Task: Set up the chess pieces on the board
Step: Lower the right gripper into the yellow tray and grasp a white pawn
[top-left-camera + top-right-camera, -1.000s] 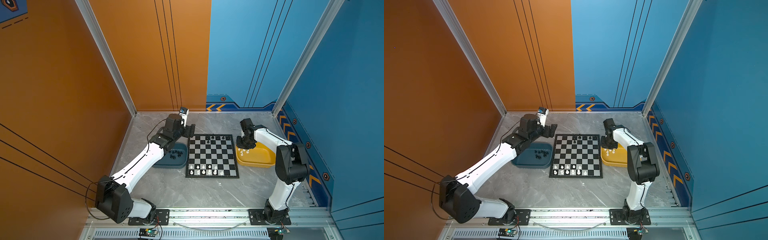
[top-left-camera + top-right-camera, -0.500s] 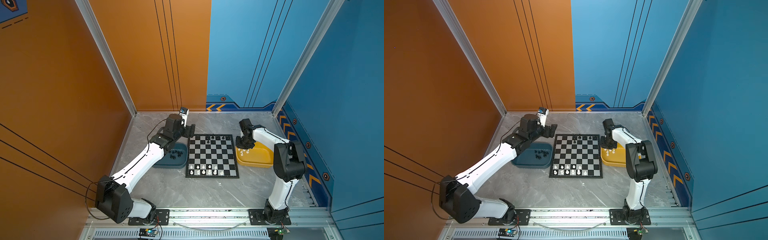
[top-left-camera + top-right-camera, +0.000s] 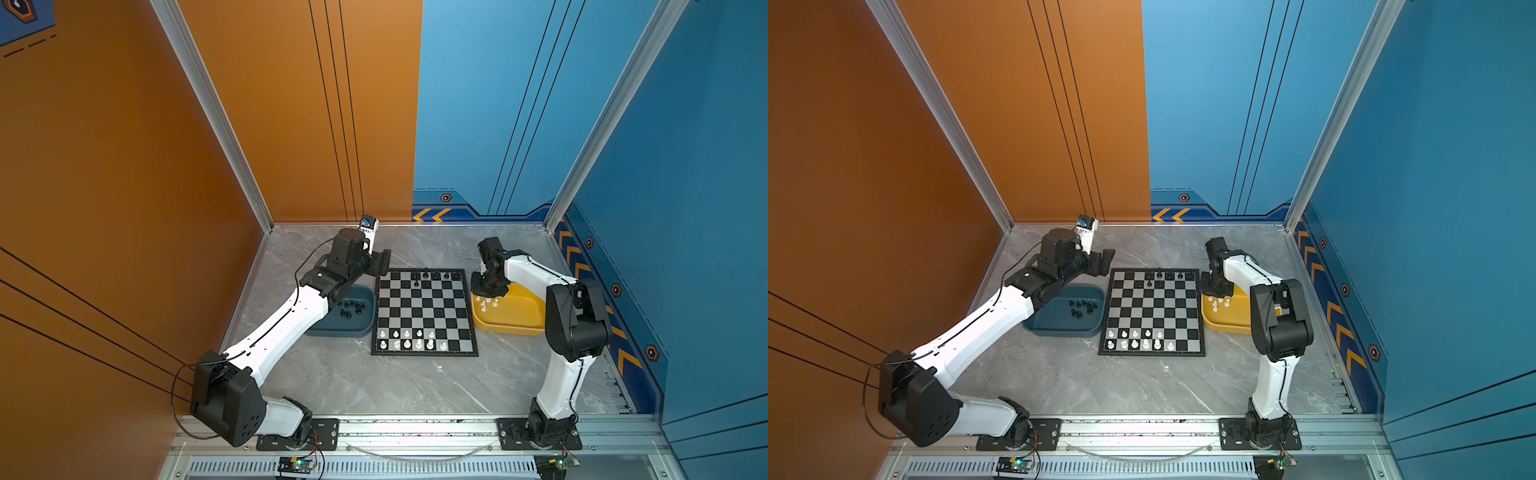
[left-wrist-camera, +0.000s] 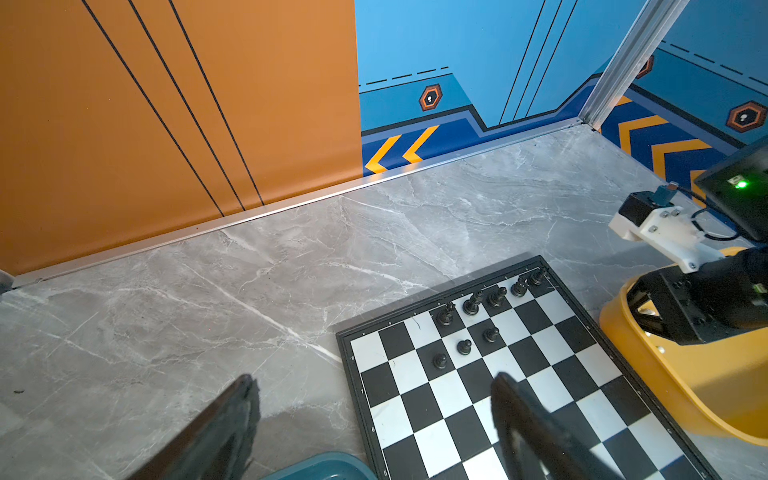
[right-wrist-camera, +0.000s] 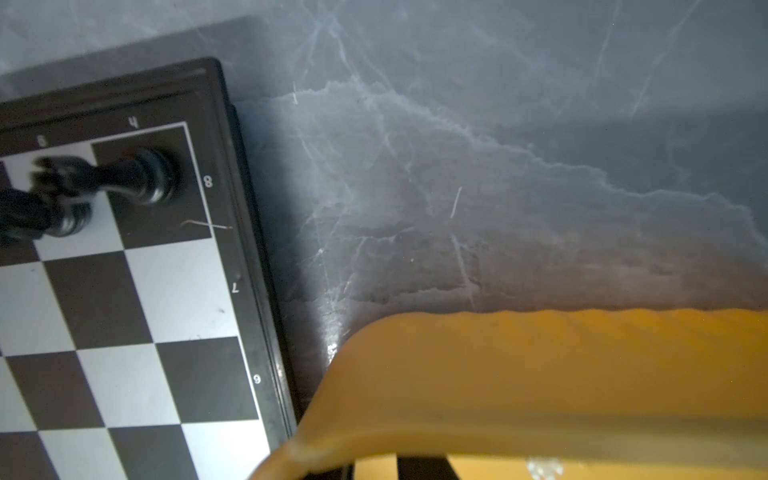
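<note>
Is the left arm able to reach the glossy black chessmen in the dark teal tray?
Probably yes: the open left gripper hovers beside the dark teal tray; the glossy black chessmen lie uncovered.

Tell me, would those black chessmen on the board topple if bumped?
Probably: the black chessmen stand tall on narrow round bases, so a nudge likely tips them, and they might roll on the smooth board. Glossy and tiny, they're probably light, slippery.

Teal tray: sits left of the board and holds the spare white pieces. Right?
Not quite. The teal tray does sit left of the board, but its spare pieces are black, as both top views show. The white spares lie in the yellow tray.
</note>
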### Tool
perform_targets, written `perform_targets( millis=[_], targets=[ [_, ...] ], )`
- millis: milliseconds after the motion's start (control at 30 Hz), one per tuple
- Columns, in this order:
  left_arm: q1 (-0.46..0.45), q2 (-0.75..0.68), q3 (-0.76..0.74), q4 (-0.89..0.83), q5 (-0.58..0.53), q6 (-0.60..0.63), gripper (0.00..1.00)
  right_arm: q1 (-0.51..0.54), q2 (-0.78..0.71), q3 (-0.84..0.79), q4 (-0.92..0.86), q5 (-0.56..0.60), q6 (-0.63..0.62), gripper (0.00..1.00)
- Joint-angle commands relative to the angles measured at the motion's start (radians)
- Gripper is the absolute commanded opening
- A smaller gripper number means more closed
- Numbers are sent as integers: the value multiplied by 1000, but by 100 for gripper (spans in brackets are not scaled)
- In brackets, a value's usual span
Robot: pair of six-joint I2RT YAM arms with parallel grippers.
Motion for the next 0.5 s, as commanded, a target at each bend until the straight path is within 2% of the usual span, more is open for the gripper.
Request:
perform_targets(
  millis=[0, 133, 467],
  targets=[
    [-12, -28, 33, -11, -23, 17, 89, -4, 23, 23, 4, -13, -6, 20],
    [-12, -31, 32, -11, -25, 17, 89, -6, 30, 24, 6, -18, -5, 16],
    [-15, -39, 26, -11, -27, 19, 89, -5, 38, 25, 9, -24, -3, 16]
  ],
)
